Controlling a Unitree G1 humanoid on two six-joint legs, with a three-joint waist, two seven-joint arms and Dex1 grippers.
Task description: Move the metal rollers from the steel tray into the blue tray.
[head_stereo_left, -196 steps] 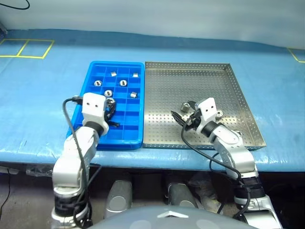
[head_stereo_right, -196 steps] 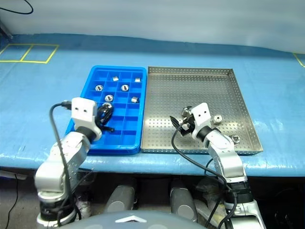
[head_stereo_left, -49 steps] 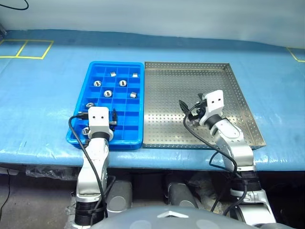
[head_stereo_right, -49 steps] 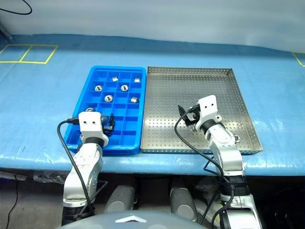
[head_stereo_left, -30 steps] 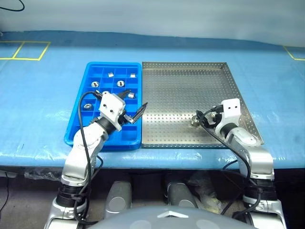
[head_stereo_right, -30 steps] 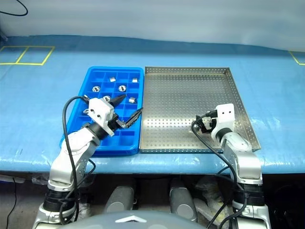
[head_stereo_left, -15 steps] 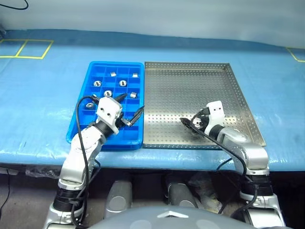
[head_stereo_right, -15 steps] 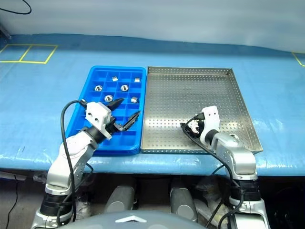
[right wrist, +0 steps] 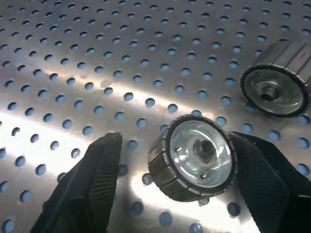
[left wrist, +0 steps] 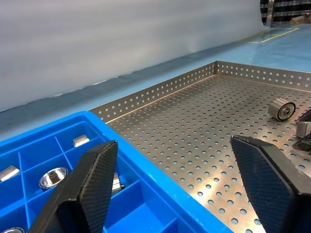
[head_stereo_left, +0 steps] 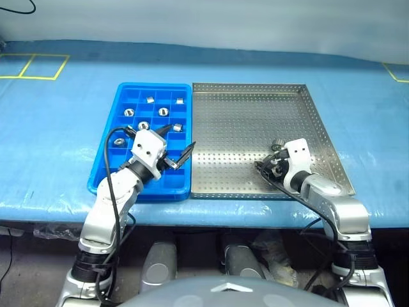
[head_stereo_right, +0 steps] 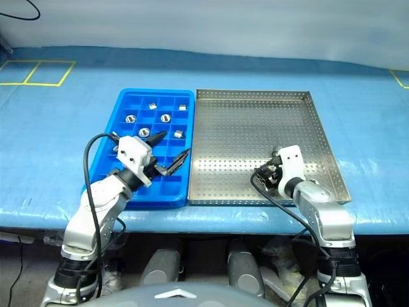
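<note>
- Compared with half a second ago, the right gripper has shifted a little toward the right of the frame, and it sits low over the near right part of the steel tray. A roller that it hid before now shows just beyond it.
- The left gripper has hardly moved in that time; it hangs over the near right edge of the blue tray, jaws spread wide and holding nothing.
- A second ago the right jaws stood wider. Now they bracket one of the metal rollers, which lies on its side on the perforated floor. One finger is touching or nearly touching it; the other finger stands off with a gap, so the roller is not yet clamped.
- The second roller lies just beyond the first, apart from the fingers.
- Several rollers sit in the far compartments of the blue tray, in the upper left of the head view.
- Both trays lie side by side, touching, on the blue worktop.
</note>
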